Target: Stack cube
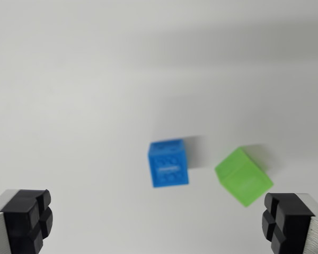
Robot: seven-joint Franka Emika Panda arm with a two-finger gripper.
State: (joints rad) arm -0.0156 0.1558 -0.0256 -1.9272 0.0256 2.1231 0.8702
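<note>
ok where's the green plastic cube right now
In the wrist view the green plastic cube sits on the white table, right of centre, beside but apart from the blue plastic cube, just up-left of the right fingertip.

A plain white tabletop (95, 106) fills the whole of the wrist view, from the bottom edge to the top. Its surface is smooth and matte, with no seams, marks or pattern to be seen. The light is soft and even, coming from somewhere above; it leaves only faint, blurred grey shadows on the white. Towards the top of the view the surface darkens slightly into a pale grey band, though whether that is a far edge, a wall or only a fall-off in brightness cannot be told. The picture is somewhat blurred throughout. No wall, floor, window or other furniture can be made out.
</note>
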